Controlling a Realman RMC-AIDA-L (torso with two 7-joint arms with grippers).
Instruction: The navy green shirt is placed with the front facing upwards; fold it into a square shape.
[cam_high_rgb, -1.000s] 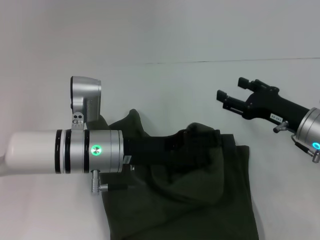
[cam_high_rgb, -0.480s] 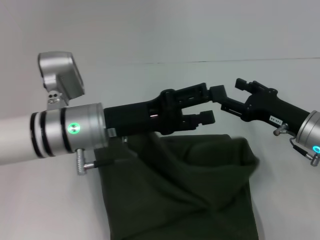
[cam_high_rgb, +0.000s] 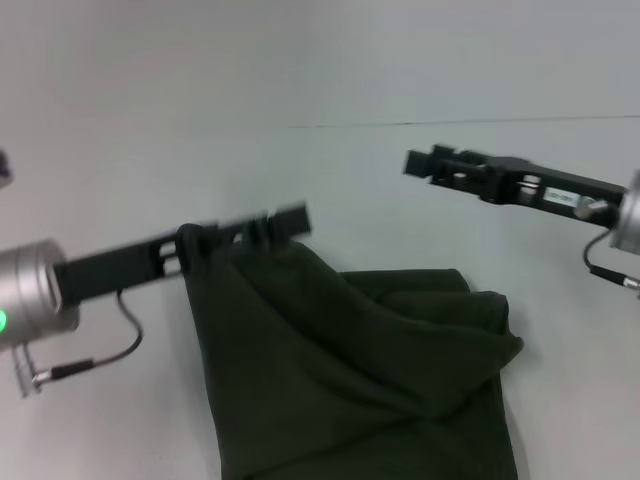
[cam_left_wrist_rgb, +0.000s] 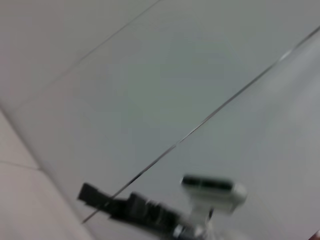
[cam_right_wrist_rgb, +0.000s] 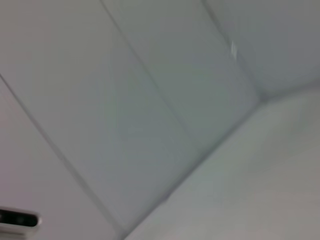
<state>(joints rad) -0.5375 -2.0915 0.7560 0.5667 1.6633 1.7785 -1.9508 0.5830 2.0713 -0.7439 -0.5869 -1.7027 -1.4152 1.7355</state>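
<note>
Nearest, the navy green shirt (cam_high_rgb: 360, 370) lies rumpled on the white table (cam_high_rgb: 120, 420), plain green side up, running off the lower edge of the head view, with folds heaped toward its far right corner. Just beyond its far left corner, the left gripper (cam_high_rgb: 285, 222) reaches across from the left, blurred, its tip level with the cloth's raised edge; whether it clenches the fabric or has released it I cannot tell. Farther back on the right, the right gripper (cam_high_rgb: 415, 163) hangs above the bare table, well apart from the shirt, grasping nothing; its fingers' stance cannot be told either.
</note>
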